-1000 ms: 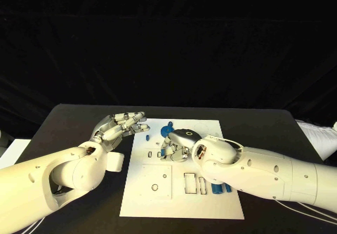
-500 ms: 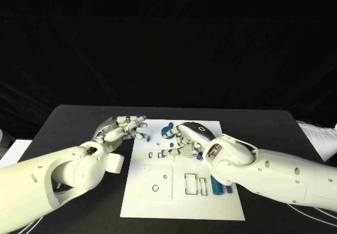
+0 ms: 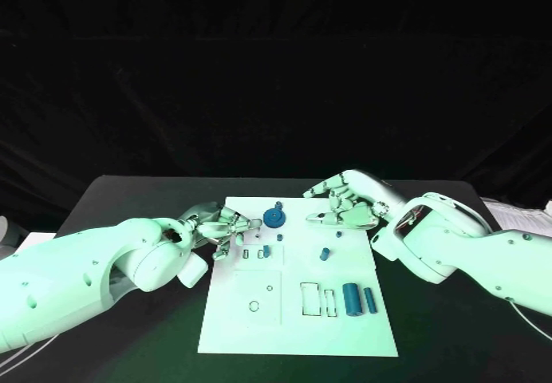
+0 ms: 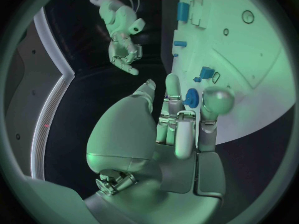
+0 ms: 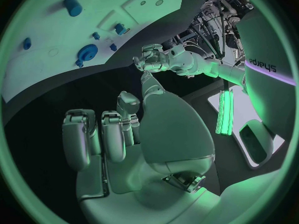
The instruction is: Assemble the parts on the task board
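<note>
Two robot hands flank a white task board, neither holding a part

The left hand (image 3: 218, 224), fingers loosely curled and holding nothing, sits at the board's left edge; the round blue gear (image 3: 274, 217) lies just beyond it at about two o'clock – nearer this hand than the right hand (image 3: 345, 202), which hovers with fingers bent over the task board (image 3: 297, 323) at its far right corner, also holding nothing. Two blue cylinders (image 3: 360, 300) lie side by side, long axes twelve to six, by the rectangular slots – those slots look unfilled

Both arms (image 3: 80, 271) are smooth, rounded white shells with small dark screw holes. Each ends in a silver hand (image 3: 216, 226) of segmented metal fingers (image 4: 173, 92). The robot's body carries a "sharpa" mark (image 5: 259, 64).
</note>
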Robot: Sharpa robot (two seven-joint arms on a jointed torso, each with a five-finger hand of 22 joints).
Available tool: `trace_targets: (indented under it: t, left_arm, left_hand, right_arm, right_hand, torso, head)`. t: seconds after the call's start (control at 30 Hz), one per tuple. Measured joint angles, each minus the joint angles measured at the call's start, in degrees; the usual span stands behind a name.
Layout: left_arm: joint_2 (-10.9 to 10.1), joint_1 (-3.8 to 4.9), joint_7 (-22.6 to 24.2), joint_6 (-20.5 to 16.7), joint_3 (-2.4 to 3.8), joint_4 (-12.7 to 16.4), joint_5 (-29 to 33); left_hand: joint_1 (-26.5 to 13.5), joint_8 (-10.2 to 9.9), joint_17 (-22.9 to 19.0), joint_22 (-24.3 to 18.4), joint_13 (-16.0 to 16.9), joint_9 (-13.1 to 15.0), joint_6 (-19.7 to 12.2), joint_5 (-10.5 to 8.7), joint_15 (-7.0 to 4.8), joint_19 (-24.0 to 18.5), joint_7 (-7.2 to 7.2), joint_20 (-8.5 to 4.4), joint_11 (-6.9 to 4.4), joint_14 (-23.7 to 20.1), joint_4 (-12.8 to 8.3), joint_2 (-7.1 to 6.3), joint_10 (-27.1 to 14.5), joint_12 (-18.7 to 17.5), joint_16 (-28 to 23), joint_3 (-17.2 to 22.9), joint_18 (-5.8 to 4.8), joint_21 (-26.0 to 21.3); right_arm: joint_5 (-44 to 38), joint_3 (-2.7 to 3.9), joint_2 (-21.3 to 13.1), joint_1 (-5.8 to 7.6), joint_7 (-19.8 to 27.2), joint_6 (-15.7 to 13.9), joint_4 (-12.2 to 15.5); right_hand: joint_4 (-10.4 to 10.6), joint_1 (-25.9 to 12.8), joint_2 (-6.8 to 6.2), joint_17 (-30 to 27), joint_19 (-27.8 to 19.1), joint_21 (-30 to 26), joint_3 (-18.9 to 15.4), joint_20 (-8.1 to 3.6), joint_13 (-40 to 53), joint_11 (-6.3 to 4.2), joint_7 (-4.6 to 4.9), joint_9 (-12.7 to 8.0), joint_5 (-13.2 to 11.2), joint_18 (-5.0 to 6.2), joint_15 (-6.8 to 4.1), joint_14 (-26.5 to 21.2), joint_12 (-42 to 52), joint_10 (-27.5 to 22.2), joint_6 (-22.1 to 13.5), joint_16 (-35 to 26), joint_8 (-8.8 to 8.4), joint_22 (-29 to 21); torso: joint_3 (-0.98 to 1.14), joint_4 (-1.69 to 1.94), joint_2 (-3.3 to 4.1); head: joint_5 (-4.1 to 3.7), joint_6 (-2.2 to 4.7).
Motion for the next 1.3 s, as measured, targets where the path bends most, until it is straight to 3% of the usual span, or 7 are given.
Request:
trace_targets:
  t: [0.07, 0.17, 0.3, 0.5, 0.9, 1.17, 1.3]
  left_arm:
    - [1.34, 1.08, -5.35, 2.33, 0.0, -1.19, -4.57]
    - [3.18, 2.44, -11.72, 5.04, 0.01, -2.77, -10.04]
    - [5.76, 3.48, -18.19, 7.75, 0.02, -5.17, -15.78]
    - [9.53, 4.25, -23.74, 10.5, -0.03, -8.47, -21.51]
    - [15.4, 4.59, -27.8, 14.28, -0.42, -14.85, -27.12]
    - [17.63, 4.6, -28.72, 16.28, -0.66, -16.39, -28.25]
    - [18.16, 4.6, -28.94, 17.14, -0.72, -16.77, -28.52]
  left_hand:
    - [-1.57, 3.03, 0.0, 7.07, 10.38, 1.57, 0.02, -0.35, -0.54, 1.26, -0.27, -0.12, -0.24, 0.1, 1.88, 0.64, 0.23, 11.07, 0.62, -1.12, -1.28, 5.08]
    - [-3.96, 10.5, 0.0, 14.09, 21.04, 6.15, -2.05, -0.76, -1.22, 1.73, -1.4, -0.58, -1.09, 0.06, 2.45, 2.03, -0.42, 22.59, 0.62, -4.13, -1.4, 10.22]
    - [-5.51, 17.63, 0.0, 18.7, 25.51, 11.2, -4.13, -1.75, -1.23, 2.35, -2.25, -0.81, -1.72, 0.06, 3.0, 3.22, 0.09, 27.08, 0.62, -7.29, -2.24, 13.08]
    - [-6.68, 24.74, -0.01, 20.26, 27.9, 17.39, -7.3, -4.47, -2.06, 2.43, -3.19, -0.89, -2.29, 0.17, 3.2, 4.4, 0.8, 29.51, 0.62, -10.91, -3.13, 15.41]
    - [-6.98, 27.33, -0.02, 20.25, 28.99, 20.53, -8.6, -4.57, -2.21, 2.41, -3.48, -1.32, -2.47, 0.02, 3.18, 4.69, 1.47, 30.37, 0.62, -12.86, -3.13, 16.62]
    - [-6.97, 27.71, -0.02, 20.25, 29.2, 20.97, -8.6, -4.56, -2.21, 2.41, -3.48, -1.32, -2.47, 0.02, 3.18, 4.69, 1.46, 30.37, 0.62, -13.17, -3.13, 16.84]
    - [-6.97, 27.71, -0.03, 20.25, 29.37, 21.12, -8.6, -4.56, -2.23, 2.41, -3.48, -1.32, -2.48, 0.04, 3.18, 4.7, 1.48, 30.6, 0.62, -13.17, -3.97, 16.84]
  right_arm:
    - [2.55, 0.05, -0.94, 0.51, 0.43, -0.04, -0.61]
    - [5.12, 0.06, -1.69, 0.81, 0.72, -0.16, -1.48]
    - [7.17, 0.04, -2.08, 0.96, 0.76, -0.29, -2.15]
    - [8.67, 0.03, -2.25, 1.04, 0.62, -0.43, -2.74]
    - [9.79, 0.02, -1.96, 1.07, 0.04, -0.46, -3.57]
    - [9.97, 0.0, -1.47, 1.07, -0.37, -0.43, -4.15]
    - [10.01, -0.01, -1.22, 1.07, -0.51, -0.4, -4.43]
  right_hand:
    - [-0.03, 0.0, 0.0, 0.0, 0.0, 0.0, -0.04, 0.0, 0.0, 0.0, 0.0, 0.0, 0.23, 0.0, 0.0, 0.0, 0.0, 0.0, 0.0, 0.0, 0.0, 0.04]
    - [-0.2, 0.0, 0.0, 0.0, 0.0, 0.0, -0.2, 0.0, 0.0, 0.0, -0.19, 0.04, 0.32, 0.0, 0.0, 0.0, 0.0, 0.0, 0.19, 0.0, 0.0, 0.04]
    - [-0.08, 0.0, 0.0, 0.0, 0.0, -0.22, -0.31, 0.0, 0.0, 0.0, -0.19, 0.04, 0.32, 0.0, 0.0, 0.0, 0.0, 0.0, 0.19, 0.0, 0.0, 0.03]
    - [-0.02, 0.0, 0.0, -0.01, 0.0, -0.22, -0.37, 0.0, 0.0, 0.0, 0.02, 0.04, 0.64, 0.0, 0.0, 0.0, 0.0, 0.0, 0.4, -0.24, 0.23, 0.03]
    - [0.13, -0.27, 0.26, -0.01, 0.0, -0.21, -0.85, 0.0, -0.16, -0.17, -0.17, 0.03, 1.52, 0.0, 0.0, 0.0, 0.01, -0.16, 0.6, -0.28, 0.23, 0.02]
    - [0.14, -0.26, 0.26, -0.02, 0.0, -0.21, -1.16, -0.01, -0.29, -0.18, -0.17, 0.03, 2.09, 0.0, 0.0, 0.0, 0.01, -0.17, 0.6, -0.28, 0.23, 0.01]
    - [0.03, -0.25, 0.28, -0.02, 0.0, -0.43, -1.26, -0.01, -0.43, -0.18, -0.17, 0.02, 2.41, 0.0, 0.0, 0.0, 0.01, -0.17, 0.59, -0.28, 0.23, 0.01]
  torso:
    - [0.11, -0.21, -0.32]
    - [0.27, -0.41, -0.63]
    - [0.44, -0.52, -0.93]
    - [0.58, -0.52, -1.15]
    - [0.57, -0.47, -1.16]
    - [0.56, -0.48, -1.15]
    - [0.56, -0.41, -1.16]
  head:
    - [0.27, -0.07]
    - [0.59, -0.29]
    - [0.8, -0.58]
    - [0.95, -1.01]
    - [1.19, -1.39]
    - [1.13, -1.68]
    - [1.1, -1.83]
